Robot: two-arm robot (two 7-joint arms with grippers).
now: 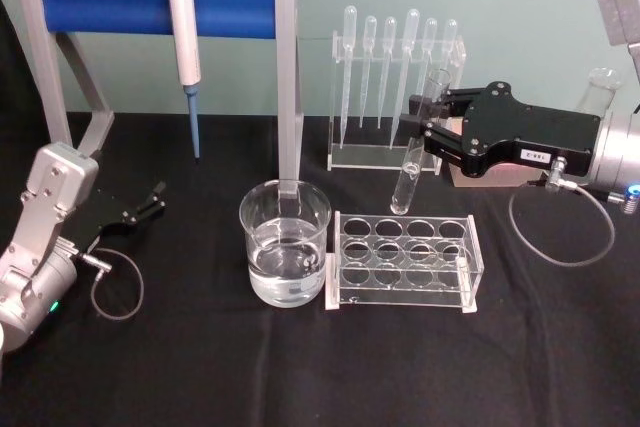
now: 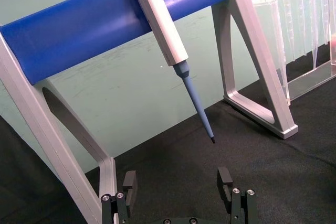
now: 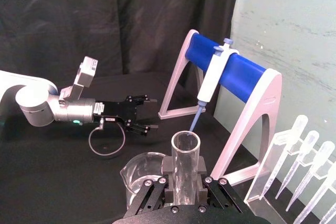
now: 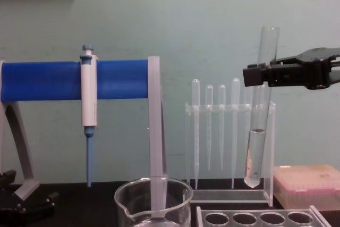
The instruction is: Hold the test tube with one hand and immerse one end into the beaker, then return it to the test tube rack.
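Observation:
My right gripper (image 1: 422, 129) is shut on the test tube (image 1: 412, 162) about a third of the way down from its rim. It holds the tube nearly upright in the air above the back of the clear tube rack (image 1: 405, 259). From the chest view the test tube (image 4: 258, 115) has liquid in its lower part and its round bottom hangs clear of the rack. The beaker (image 1: 285, 243), partly filled with clear liquid, stands left of the rack. In the right wrist view the test tube (image 3: 186, 163) sits between my fingers, with the beaker (image 3: 137, 173) to its left. My left gripper (image 1: 152, 200) rests open at the far left.
A white pipettor (image 1: 184, 32) with a blue tip hangs from a blue bar on a grey stand (image 1: 288, 97) behind the beaker. A clear holder of plastic pipettes (image 1: 395, 87) stands at the back. A pink box (image 4: 308, 184) lies at the right.

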